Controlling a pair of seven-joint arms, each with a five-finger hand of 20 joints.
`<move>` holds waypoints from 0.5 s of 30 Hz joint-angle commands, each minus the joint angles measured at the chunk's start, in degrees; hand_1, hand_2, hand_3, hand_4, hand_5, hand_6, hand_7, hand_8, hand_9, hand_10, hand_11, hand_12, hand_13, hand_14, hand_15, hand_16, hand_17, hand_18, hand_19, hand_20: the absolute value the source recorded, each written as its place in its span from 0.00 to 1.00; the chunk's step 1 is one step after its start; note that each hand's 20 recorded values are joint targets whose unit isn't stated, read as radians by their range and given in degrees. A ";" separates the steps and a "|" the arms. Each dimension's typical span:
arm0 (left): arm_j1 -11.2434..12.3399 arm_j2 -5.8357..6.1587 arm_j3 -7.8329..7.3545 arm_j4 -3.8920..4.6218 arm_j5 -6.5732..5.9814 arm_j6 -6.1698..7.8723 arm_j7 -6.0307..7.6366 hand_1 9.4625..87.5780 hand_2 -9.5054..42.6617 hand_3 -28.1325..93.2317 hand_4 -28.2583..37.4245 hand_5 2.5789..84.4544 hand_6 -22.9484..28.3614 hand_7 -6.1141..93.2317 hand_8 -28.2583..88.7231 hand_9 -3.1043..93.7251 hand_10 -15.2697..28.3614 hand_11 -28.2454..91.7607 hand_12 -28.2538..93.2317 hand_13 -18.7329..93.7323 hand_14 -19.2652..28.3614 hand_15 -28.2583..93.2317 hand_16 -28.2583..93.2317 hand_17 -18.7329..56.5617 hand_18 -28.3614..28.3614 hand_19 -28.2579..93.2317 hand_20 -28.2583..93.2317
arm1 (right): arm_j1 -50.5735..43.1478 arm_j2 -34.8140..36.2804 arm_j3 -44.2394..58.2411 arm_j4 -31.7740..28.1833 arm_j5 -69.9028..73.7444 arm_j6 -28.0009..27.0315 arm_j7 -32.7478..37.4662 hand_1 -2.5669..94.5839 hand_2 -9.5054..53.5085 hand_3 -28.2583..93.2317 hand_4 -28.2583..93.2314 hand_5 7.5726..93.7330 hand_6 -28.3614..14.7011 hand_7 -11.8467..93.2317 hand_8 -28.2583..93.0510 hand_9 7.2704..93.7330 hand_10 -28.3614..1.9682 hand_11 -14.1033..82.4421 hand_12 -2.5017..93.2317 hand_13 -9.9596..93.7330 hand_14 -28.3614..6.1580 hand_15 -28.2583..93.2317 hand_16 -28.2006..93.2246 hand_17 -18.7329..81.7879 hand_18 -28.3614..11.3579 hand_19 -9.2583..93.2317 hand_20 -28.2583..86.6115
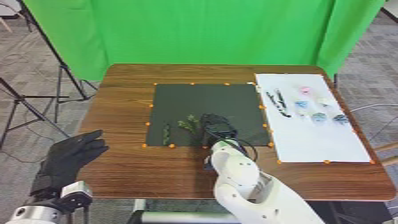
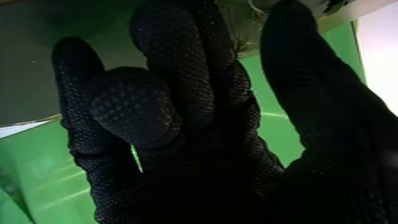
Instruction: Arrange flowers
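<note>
My right hand (image 1: 218, 127) is over the right part of the black mat (image 1: 182, 105), beside a leafy green sprig (image 1: 189, 124). A thinner green sprig (image 1: 166, 134) lies farther left on the mat. In the right wrist view, my right hand (image 2: 191, 100) has its fingers mostly straight, one bent forward, and the thumb apart; thin green stems (image 2: 240, 42) show between fingers and thumb, and nothing is gripped. My left hand (image 1: 69, 156) is at the table's left edge. On the white sheet are a pink flower (image 1: 306, 90), blue flowers (image 1: 319, 117) and a pale flower (image 1: 325, 102).
Dark, slender pieces with white parts (image 1: 281, 103) lie on the left side of the white sheet (image 1: 315, 145). Small orange markers (image 1: 147, 123) edge the mat and sheet. The brown table (image 1: 133, 175) has a green curtain (image 1: 218, 35) behind it.
</note>
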 commanded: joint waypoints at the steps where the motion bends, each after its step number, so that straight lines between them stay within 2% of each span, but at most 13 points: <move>1: 2.66 -0.09 -0.62 -0.84 -0.47 0.82 1.02 0.25 0.34 0.88 0.21 0.59 0.76 0.21 0.16 0.47 0.89 0.57 0.30 0.44 1.00 0.76 0.11 0.12 0.88 0.73 0.33 | 1.20 1.97 -1.11 -1.99 -0.10 -0.05 1.12 0.38 0.01 0.85 0.04 0.81 0.52 0.46 0.17 0.86 0.38 0.58 0.26 0.86 0.49 0.80 0.43 0.58 0.08 0.99 0.11; 4: 4.20 0.00 -1.30 -1.31 -0.83 1.45 1.87 0.25 0.34 0.88 0.21 0.59 0.76 0.21 0.16 0.47 0.89 0.57 0.30 0.44 1.00 0.76 0.11 0.12 0.88 0.73 0.33 | 0.69 2.18 -1.23 -3.75 1.42 -0.54 0.63 0.37 0.02 0.84 0.04 0.81 0.51 0.46 0.16 0.85 0.35 0.60 0.27 0.86 0.48 0.81 0.43 0.58 0.08 0.99 0.10; 6: 4.18 0.02 -1.19 -1.30 -0.98 1.60 1.98 0.25 0.34 0.88 0.21 0.59 0.76 0.21 0.16 0.47 0.89 0.57 0.30 0.45 1.00 0.76 0.11 0.12 0.88 0.73 0.33 | 0.76 2.75 -2.08 -4.14 0.15 0.18 -0.34 0.37 0.03 0.84 0.04 0.81 0.50 0.47 0.16 0.84 0.35 0.61 0.27 0.86 0.47 0.82 0.43 0.58 0.08 0.99 0.10; 7: 4.64 1.24 -1.04 -1.29 -1.88 2.29 2.93 0.25 0.34 0.88 0.21 0.59 0.76 0.21 0.16 0.47 0.89 0.57 0.30 0.45 1.00 0.76 0.11 0.12 0.88 0.73 0.33 | 0.81 2.81 -2.27 -4.20 -0.25 0.40 -0.50 0.36 0.03 0.84 0.04 0.81 0.50 0.47 0.16 0.84 0.34 0.61 0.27 0.86 0.47 0.82 0.43 0.59 0.07 0.99 0.10; 9: 4.19 1.08 -0.87 -1.19 -1.53 1.92 2.39 0.25 0.34 0.88 0.21 0.59 0.76 0.21 0.16 0.47 0.89 0.57 0.30 0.45 1.00 0.76 0.11 0.12 0.88 0.73 0.33 | 0.96 2.88 -2.32 -4.14 -0.66 0.36 -0.42 0.35 0.04 0.84 0.04 0.81 0.49 0.47 0.16 0.84 0.33 0.61 0.27 0.86 0.47 0.82 0.43 0.59 0.07 0.99 0.10; 15: 3.71 0.94 -0.63 -0.96 -1.31 1.68 2.35 0.25 0.34 0.88 0.21 0.59 0.76 0.21 0.16 0.47 0.89 0.57 0.30 0.45 1.00 0.76 0.11 0.12 0.88 0.73 0.33 | 1.05 2.84 -2.14 -4.40 0.61 0.06 -0.55 0.34 0.06 0.83 0.05 0.81 0.48 0.46 0.16 0.83 0.31 0.62 0.27 0.85 0.45 0.82 0.43 0.59 0.07 0.98 0.10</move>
